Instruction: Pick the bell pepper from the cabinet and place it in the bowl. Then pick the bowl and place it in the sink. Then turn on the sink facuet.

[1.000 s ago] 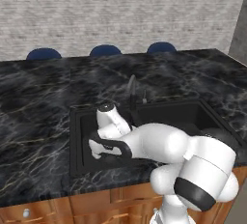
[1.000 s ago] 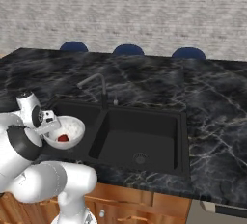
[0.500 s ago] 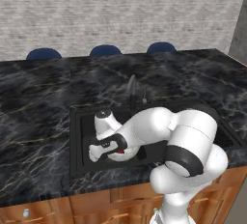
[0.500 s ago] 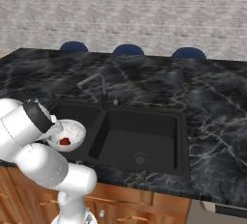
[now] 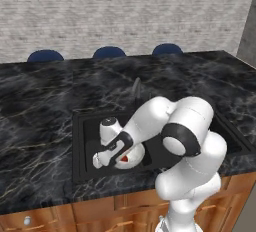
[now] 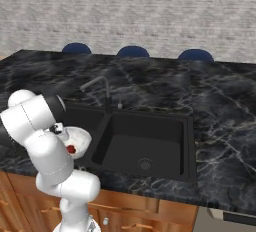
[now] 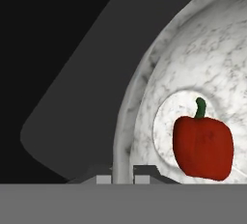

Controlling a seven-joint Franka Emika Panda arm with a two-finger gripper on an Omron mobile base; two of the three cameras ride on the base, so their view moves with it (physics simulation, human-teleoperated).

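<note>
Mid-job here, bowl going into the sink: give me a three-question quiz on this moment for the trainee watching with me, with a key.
1. True or false: the bell pepper lies inside the bowl.
2. Multiple choice: which basin of the sink is the bowl in, as the right base view shows it? A) the left one B) the right one C) neither, it is on the counter.
3. Fill in: in the hand view the two fingers stand on either side of the bowl's ____.

Key
1. True; the red pepper sits on the bowl's floor.
2. A; the right basin shows just its drain.
3. Rim; one finger outside, one inside.
</note>
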